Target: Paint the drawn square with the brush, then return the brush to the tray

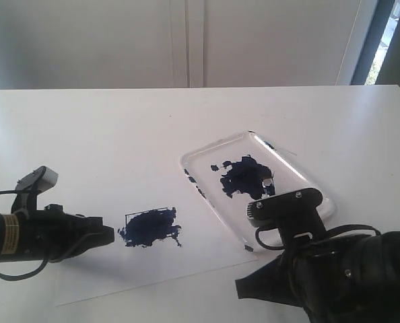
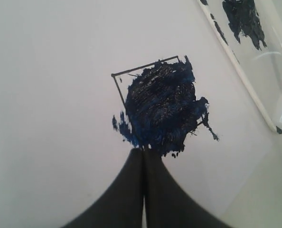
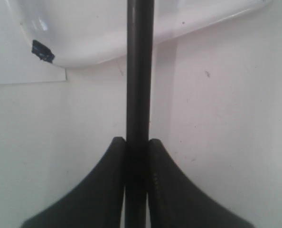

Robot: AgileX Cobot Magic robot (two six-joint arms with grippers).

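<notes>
The right gripper (image 3: 137, 142) has its 2 fingers clamped on the long thin black-handled brush (image 3: 138, 71), which crosses the rim of the glossy white rounded tray (image 1: 188, 163). Left of the tray, the black-outlined square (image 2: 160, 111), smeared dark blue, lies on white paper (image 1: 153, 269). The left gripper (image 2: 144, 152) is just beside it, fingers together.

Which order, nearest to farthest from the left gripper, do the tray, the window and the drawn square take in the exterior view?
1. The drawn square, on the paper right beside the left gripper.
2. The tray, farther right, mid-table.
3. The window, far back at the right.
</notes>
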